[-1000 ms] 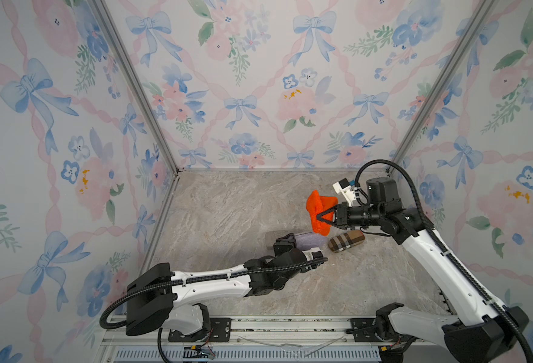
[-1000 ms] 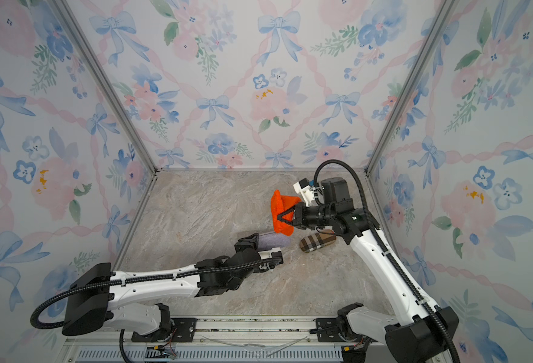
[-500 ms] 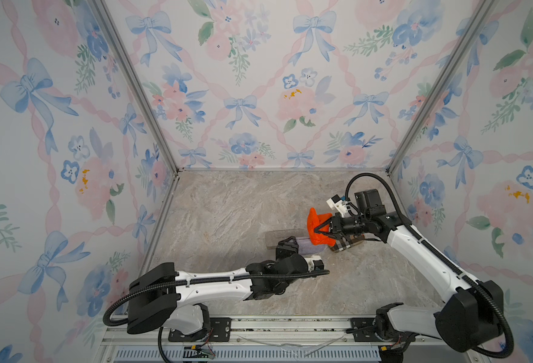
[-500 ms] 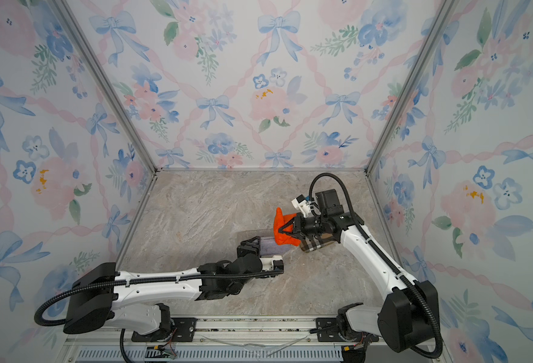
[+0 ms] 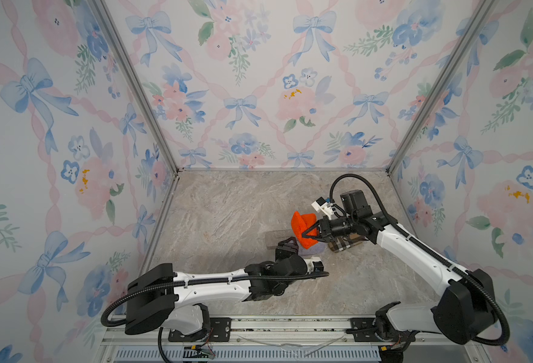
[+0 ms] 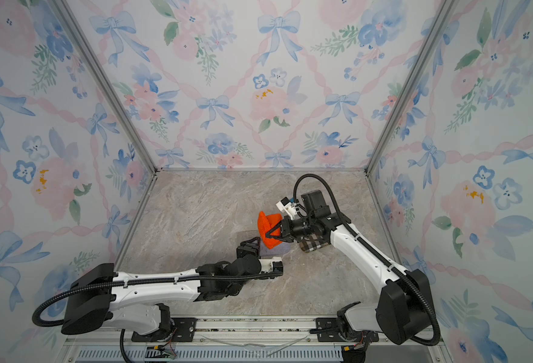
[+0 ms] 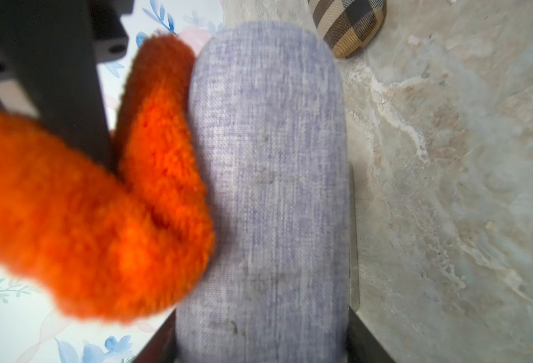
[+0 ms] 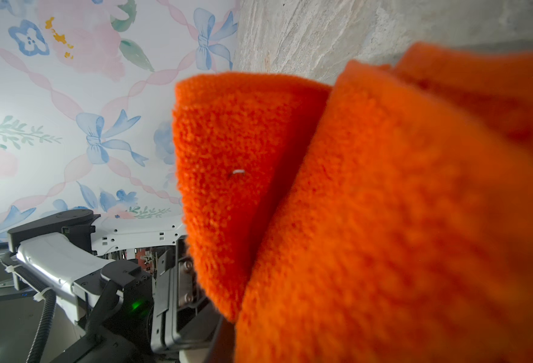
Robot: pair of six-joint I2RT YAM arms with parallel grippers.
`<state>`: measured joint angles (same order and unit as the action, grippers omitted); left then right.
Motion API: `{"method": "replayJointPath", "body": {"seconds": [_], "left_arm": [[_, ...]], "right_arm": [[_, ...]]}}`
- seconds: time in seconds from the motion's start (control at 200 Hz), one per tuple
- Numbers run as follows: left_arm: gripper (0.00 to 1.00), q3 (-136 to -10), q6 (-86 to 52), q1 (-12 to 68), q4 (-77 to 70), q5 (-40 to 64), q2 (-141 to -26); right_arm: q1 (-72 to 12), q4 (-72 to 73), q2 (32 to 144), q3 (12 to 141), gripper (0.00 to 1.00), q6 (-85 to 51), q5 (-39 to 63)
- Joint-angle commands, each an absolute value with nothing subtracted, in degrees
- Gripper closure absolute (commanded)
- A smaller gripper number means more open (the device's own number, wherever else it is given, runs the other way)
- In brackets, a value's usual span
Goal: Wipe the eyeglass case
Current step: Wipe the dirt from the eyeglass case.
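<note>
The eyeglass case (image 7: 268,188) is a long lavender fabric case; my left gripper (image 7: 262,352) is shut on its near end, well above the table. In both top views only a sliver of the case (image 5: 314,250) (image 6: 277,250) shows beside the left gripper (image 5: 287,244) (image 6: 249,245). My right gripper (image 5: 309,234) (image 6: 273,234) is shut on a folded orange cloth (image 5: 303,224) (image 6: 268,224). In the left wrist view the cloth (image 7: 108,226) rests against one long side of the case. In the right wrist view the cloth (image 8: 384,204) hides the case.
A brown plaid case (image 5: 343,245) (image 6: 312,245) (image 7: 350,28) lies on the marble table, just right of the lavender one and under the right wrist. A flat translucent sheet (image 5: 276,237) lies under the left gripper. Floral walls close in three sides.
The right gripper has come down and to the left with the orange cloth until it meets the case. The left gripper has held the case in about the same place.
</note>
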<state>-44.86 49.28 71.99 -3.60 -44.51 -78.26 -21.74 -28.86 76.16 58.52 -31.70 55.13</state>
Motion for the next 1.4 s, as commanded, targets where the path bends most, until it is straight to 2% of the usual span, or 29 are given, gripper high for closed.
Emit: {"method": "replayJointPath", "body": {"seconds": [0.0, 0.1, 0.27, 0.34, 0.42, 0.525, 0.64, 0.75, 0.935, 1.03, 1.175, 1.29, 1.395], "left_arm": [[0.79, -45.50, 47.15, 71.81, -12.00, -49.00, -74.80], [0.78, -45.87, 46.76, 71.91, -11.87, -48.23, -75.26], [0.78, -47.02, 46.33, 71.47, -12.21, -46.80, -76.89], [0.78, -46.89, 46.24, 71.32, -12.46, -46.61, -76.78], [0.78, -46.40, 46.01, 70.97, -12.48, -46.76, -76.03], [0.77, -45.35, 45.33, 70.59, -12.48, -47.16, -74.36], [0.76, -45.70, 42.00, 69.36, -8.99, -46.12, -72.33], [0.77, -45.99, 37.05, 67.34, -4.34, -43.38, -70.05], [0.77, -46.98, 24.81, 63.68, 3.01, -39.73, -67.20], [0.75, -48.86, 15.02, 61.94, 8.15, -33.74, -65.94], [0.74, -50.81, -1.82, 57.34, 11.07, -14.62, -63.79], [0.74, -51.02, -10.87, 53.62, 9.08, -0.18, -61.60], [0.74, -51.02, -15.39, 52.23, 8.28, 7.55, -60.57]], "right_arm": [[-16.51, -38.82, 74.09, 54.65, 1.00, -27.43, 54.71], [-17.84, -34.66, 74.28, 54.47, 1.00, -30.62, 55.54], [-28.47, -21.55, 78.73, 56.07, 1.00, -40.49, 55.03], [-29.81, -19.18, 79.74, 55.87, 1.00, -42.03, 55.44], [-27.46, -20.95, 78.64, 53.97, 1.00, -40.87, 54.18], [-20.00, -23.50, 75.08, 49.46, 1.00, -39.45, 55.81], [-13.41, -33.39, 70.44, 49.08, 1.00, -31.89, 56.08], [-11.78, -41.62, 65.60, 52.70, 1.00, -26.54, 49.55], [-10.37, -41.13, 58.53, 56.77, 1.00, -26.33, 43.33], [-10.66, -40.94, 56.14, 58.16, 1.00, -25.76, 40.81], [-15.04, -36.56, 50.61, 58.53, 1.00, -26.62, 36.77], [-25.40, -33.20, 46.76, 57.92, 1.00, -26.11, 28.05], [-36.15, -31.64, 48.07, 58.36, 1.00, -24.32, 19.57]]}}
